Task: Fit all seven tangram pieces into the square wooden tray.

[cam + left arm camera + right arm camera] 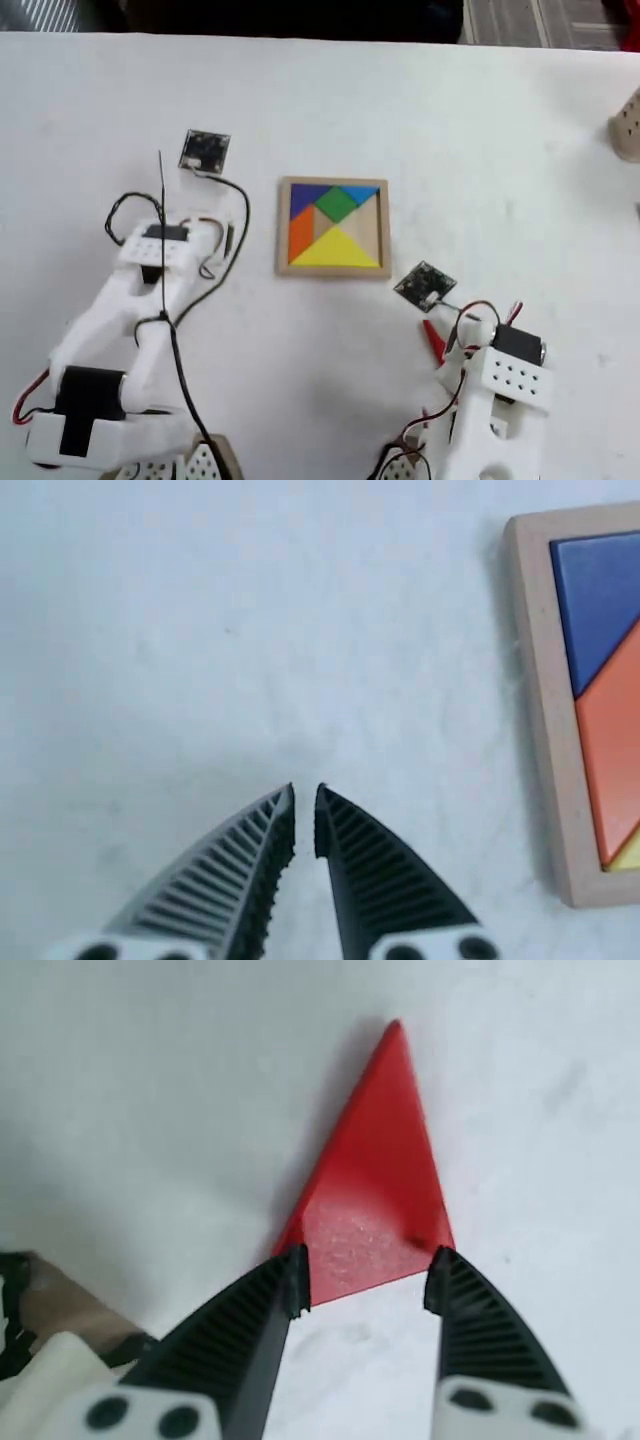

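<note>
Here the right gripper [367, 1280] is open over the wide end of the red triangular tangram piece [375, 1190], which lies flat on the white table [150, 1080]. The left gripper [304, 798], fingers almost together and empty, sits near the partly filled square wooden tray [535, 700].

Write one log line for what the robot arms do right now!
left gripper: shut, empty, beside wooden tray | right gripper: open over red triangle, outside tray | tray: partly filled, bare gap showing
</note>
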Tool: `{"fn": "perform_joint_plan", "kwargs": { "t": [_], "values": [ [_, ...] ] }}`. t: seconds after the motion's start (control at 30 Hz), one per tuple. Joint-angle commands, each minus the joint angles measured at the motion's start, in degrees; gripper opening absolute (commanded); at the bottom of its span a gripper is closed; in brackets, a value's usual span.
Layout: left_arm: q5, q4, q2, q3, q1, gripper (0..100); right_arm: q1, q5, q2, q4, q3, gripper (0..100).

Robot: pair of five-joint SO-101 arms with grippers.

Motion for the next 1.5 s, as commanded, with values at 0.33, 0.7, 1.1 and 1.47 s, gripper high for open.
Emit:
{"fn": "perform_joint_plan", "kwargs": {
  "t": [0.33,0.7,1.1,1.47],
  "values": [
    [-0.79,-0.09,-2.68,-0.26,-0.48,6,-8.66,-15.03,28.00,-9.89,-13.01,19.3],
    [-0.79,-0.09,-2.68,-0.26,-0.48,6,-8.40,-25.76,51.47,-7.78,-41.49,19.1],
    [-0.79,-0.18,-2.68,-0.26,-0.57,6,-2.42,-18.99,51.21,15.96,-52.84,19.5],
    [-0.88,-0.18,-2.68,-0.26,-0.57,6,1.54,-9.49,29.76,-0.31,-21.54,31.6]
  ]
}}
